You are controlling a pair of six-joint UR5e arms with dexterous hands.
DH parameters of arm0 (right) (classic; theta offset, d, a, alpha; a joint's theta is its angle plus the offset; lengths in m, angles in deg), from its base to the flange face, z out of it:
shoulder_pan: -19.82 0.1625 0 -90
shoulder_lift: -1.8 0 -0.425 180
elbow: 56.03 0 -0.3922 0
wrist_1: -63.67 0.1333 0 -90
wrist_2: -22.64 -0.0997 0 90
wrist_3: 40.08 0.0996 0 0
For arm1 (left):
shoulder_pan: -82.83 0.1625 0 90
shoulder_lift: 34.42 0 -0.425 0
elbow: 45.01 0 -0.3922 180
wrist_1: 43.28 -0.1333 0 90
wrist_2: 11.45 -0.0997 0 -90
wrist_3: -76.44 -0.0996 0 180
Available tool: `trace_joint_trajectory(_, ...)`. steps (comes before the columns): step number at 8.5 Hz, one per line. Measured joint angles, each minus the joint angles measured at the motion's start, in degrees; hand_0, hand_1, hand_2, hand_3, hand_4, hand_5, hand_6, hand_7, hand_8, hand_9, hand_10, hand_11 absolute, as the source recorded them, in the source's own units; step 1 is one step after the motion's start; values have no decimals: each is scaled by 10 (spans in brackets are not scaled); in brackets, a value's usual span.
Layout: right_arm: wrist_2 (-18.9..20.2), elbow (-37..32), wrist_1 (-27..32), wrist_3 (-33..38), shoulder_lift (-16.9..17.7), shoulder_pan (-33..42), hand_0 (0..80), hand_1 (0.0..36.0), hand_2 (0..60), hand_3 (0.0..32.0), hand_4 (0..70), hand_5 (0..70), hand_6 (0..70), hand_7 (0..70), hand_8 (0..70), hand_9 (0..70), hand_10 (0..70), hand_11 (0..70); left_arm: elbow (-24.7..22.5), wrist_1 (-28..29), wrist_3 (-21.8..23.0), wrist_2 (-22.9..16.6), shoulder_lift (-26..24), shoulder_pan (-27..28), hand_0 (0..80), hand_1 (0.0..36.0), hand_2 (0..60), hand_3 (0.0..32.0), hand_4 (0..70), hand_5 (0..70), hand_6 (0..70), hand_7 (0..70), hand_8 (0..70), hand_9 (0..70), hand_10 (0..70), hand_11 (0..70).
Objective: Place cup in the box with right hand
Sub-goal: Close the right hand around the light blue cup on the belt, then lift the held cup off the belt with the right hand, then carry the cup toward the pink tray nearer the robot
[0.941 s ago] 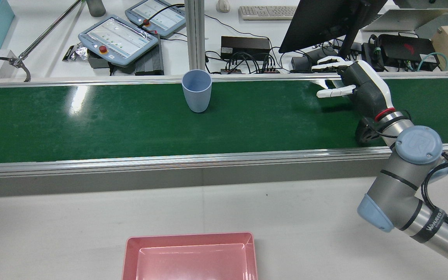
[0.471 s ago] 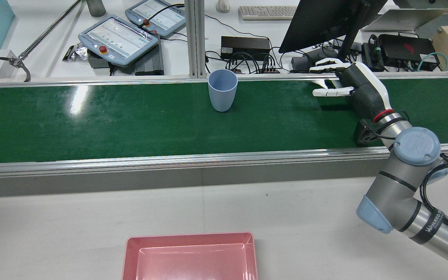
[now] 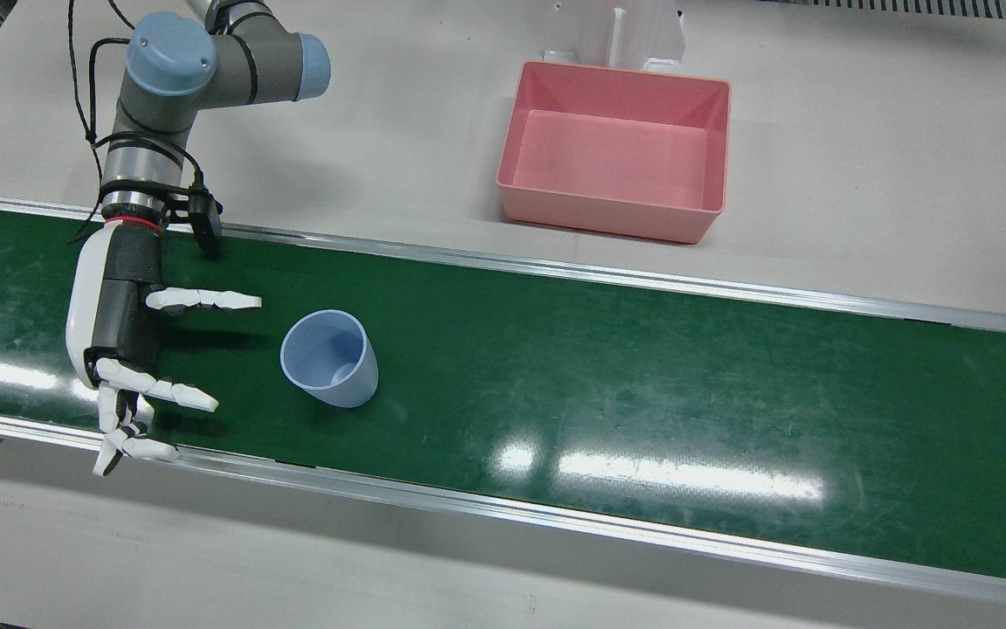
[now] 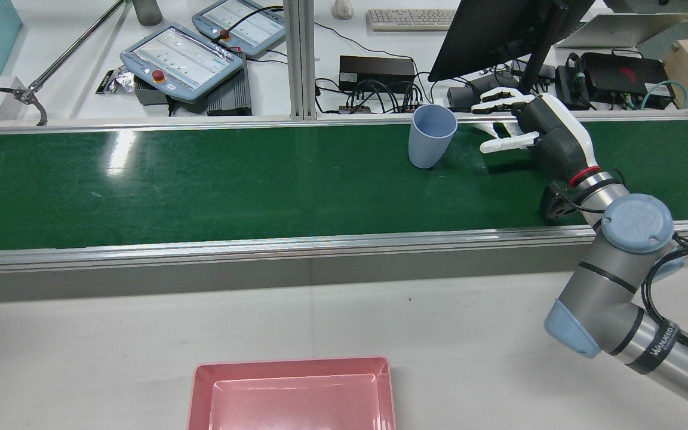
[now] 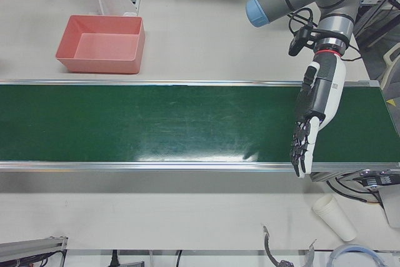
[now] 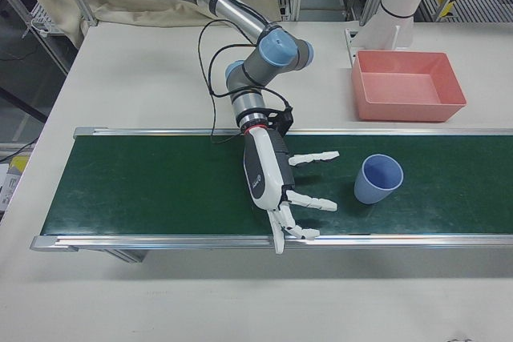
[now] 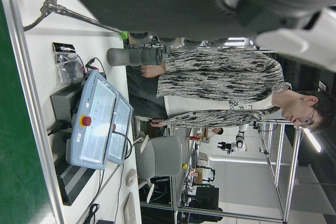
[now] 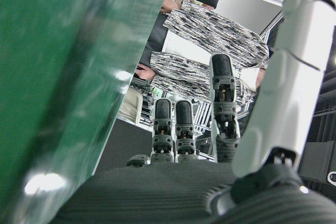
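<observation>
Waiting on belt (image 3: 608, 367): right hand (image 3: 119, 349) fingers spread wide, empty, cup (image 3: 330, 358) upright just beside, not touching. Grasp, lift, drop into pink box (image 3: 616, 205) all remaining.

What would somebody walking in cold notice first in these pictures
The eye lands first on the pale blue cup, upright on the green conveyor belt, just in front of the right hand, whose fingers are spread open toward it without touching. Next comes the pink box, on the white table beyond the belt, with nothing in it. The left hand reaches over the belt's other end, holding nothing.
</observation>
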Motion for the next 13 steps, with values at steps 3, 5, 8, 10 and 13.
trace_joint_trajectory(3,0,0,0,-1,-2,0,555,203,200,0,392,72,124,527,217,364,3,17,0,0,0,0,0,0,0,0,0,0,0,0,0,0,0,0,0,0)
trace_joint_trajectory(5,-1,3,-9,-1,-4,0,601,242,388,0,700,111,351,700,476,700,263,386,0,0,0,0,0,0,0,0,0,0,0,0,0,0,0,0,0,0)
trace_joint_trajectory(8,-13,27,-51,-1,1,7,569,212,426,0,700,118,388,700,562,700,405,567,0,0,0,0,0,0,0,0,0,0,0,0,0,0,0,0,0,0)
trace_joint_trajectory(10,-23,73,-87,-8,9,14,579,197,342,0,700,115,386,700,554,700,398,557,0,0,0,0,0,0,0,0,0,0,0,0,0,0,0,0,0,0)
trace_joint_trajectory(13,-26,166,-102,-47,26,10,599,157,194,0,700,112,387,700,553,700,412,576,0,0,0,0,0,0,0,0,0,0,0,0,0,0,0,0,0,0)
